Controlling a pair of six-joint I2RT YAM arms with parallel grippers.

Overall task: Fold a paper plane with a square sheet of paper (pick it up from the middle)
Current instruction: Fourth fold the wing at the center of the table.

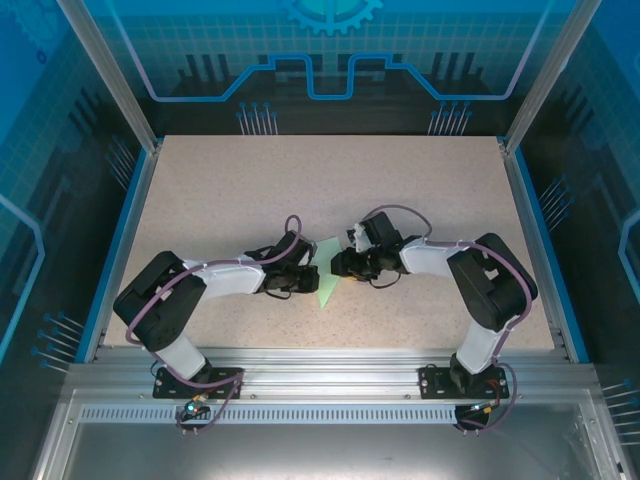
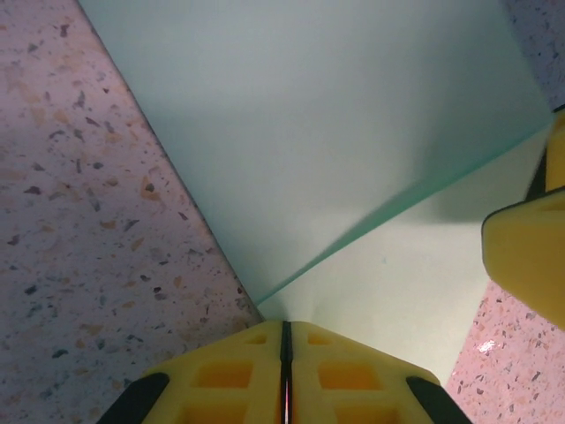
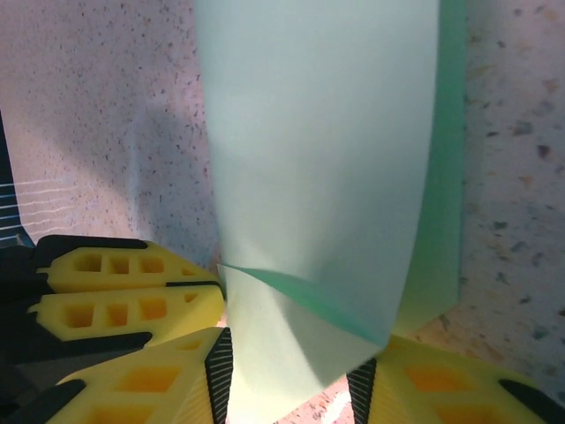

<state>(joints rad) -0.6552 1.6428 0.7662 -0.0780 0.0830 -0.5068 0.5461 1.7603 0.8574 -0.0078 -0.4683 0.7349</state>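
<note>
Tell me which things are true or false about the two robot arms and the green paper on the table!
1. The thin pale mint-green sheet of paper sits between the two grippers on the speckled beige table. True.
2. The left gripper, with its yellow fingers, is wide open. False: it is shut, touching the paper.
3. The right gripper has its jaws apart, with paper between them. True.
4. The paper lies perfectly flat, with no fold. False: part of it is folded over.
5. The paper has drawings on it. False: it is plain.
</note>
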